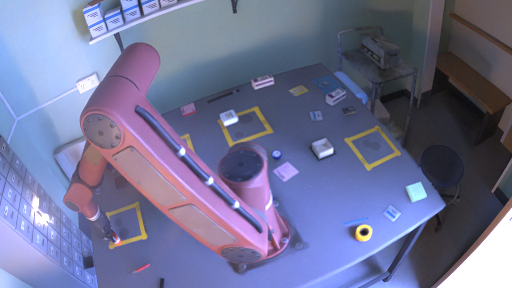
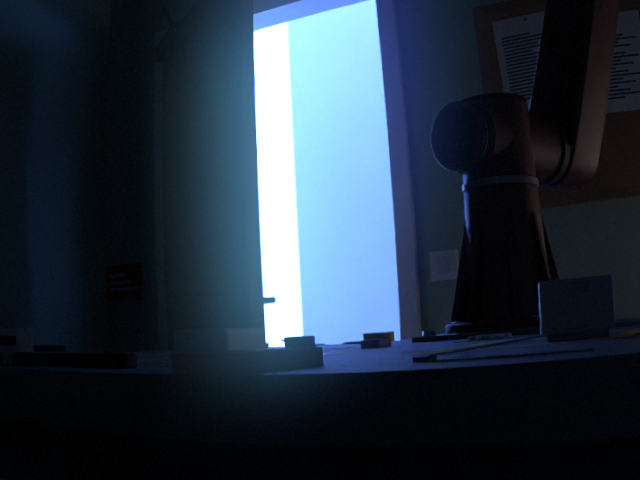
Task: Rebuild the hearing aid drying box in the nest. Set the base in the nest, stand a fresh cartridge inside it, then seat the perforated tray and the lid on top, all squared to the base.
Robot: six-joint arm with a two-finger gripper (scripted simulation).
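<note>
Whatever sits at the tips of my gripper (image 1: 114, 239) is largely hidden; only a small red-orange bit shows there, at the front edge of a yellow-taped square (image 1: 126, 224) on the table's left end. The gripper points straight down, and I cannot tell from here whether it is open or closed. The white open base (image 1: 322, 148) sits in a dark nest right of the arm's pedestal. A small blue cartridge (image 1: 276, 154) stands left of the base. A white boxy part (image 1: 229, 117) lies on the corner of the far taped square (image 1: 246, 125).
Behind the table a wall shelf (image 1: 130, 12) carries several boxes, and a metal cart (image 1: 376, 62) stands at the far right corner. A third taped square (image 1: 372, 147), a yellow tape roll (image 1: 363, 232), a green pad (image 1: 416, 191) and cards lie on the right. A stool (image 1: 442, 167) stands off the edge.
</note>
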